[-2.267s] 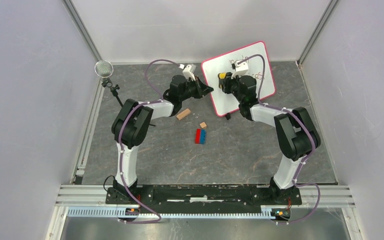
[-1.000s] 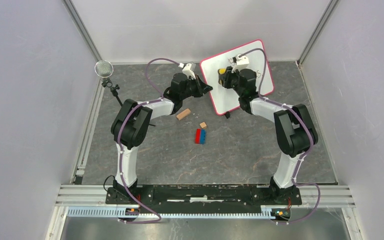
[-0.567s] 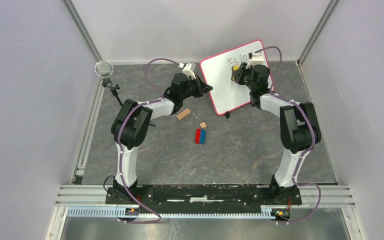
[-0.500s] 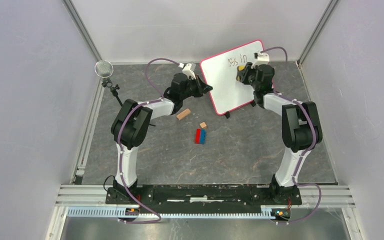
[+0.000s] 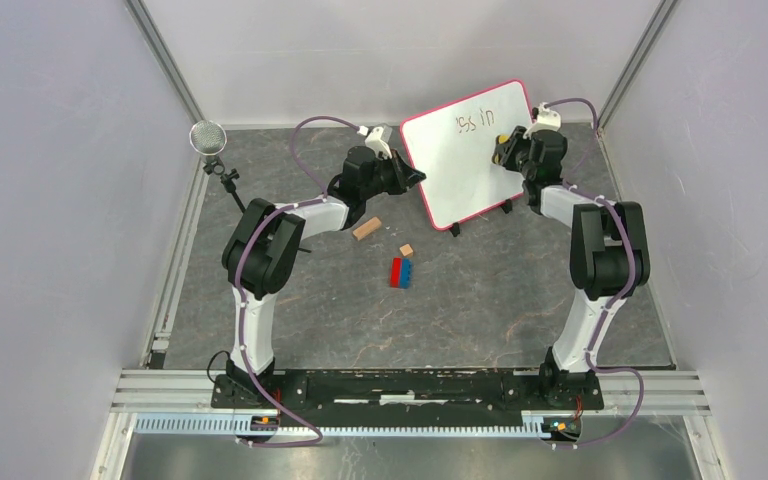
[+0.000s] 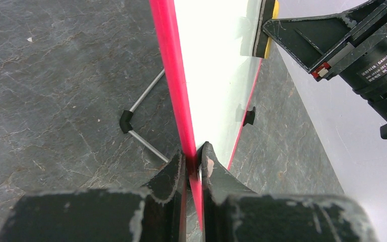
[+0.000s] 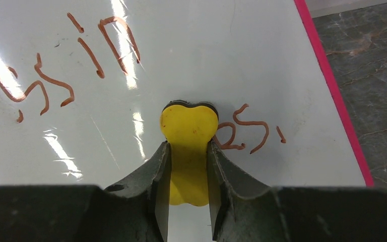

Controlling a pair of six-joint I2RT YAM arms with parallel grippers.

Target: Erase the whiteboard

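Two grips over grey, maybe slate tabletop (image 5: 460, 320): left fingers (image 6: 169, 176) pinch whiteboard (image 6: 216, 75), right fingers (image 7: 156, 171) clasp eraser (image 7: 189, 126).

**Whiteboard propped up, writing on its face**

The whiteboard (image 5: 460, 165) is white with rounded corners and a thin red-pink frame. It stands at a slant on small black feet (image 5: 454, 230) at the back of the worktop (image 5: 480, 300), just right of centre. Reddish-brown handwriting (image 7: 55, 80) marks its upper part. The left fingers (image 6: 167, 177) pinch its frame edge, and a yellow eraser (image 7: 189, 126) presses against its face.
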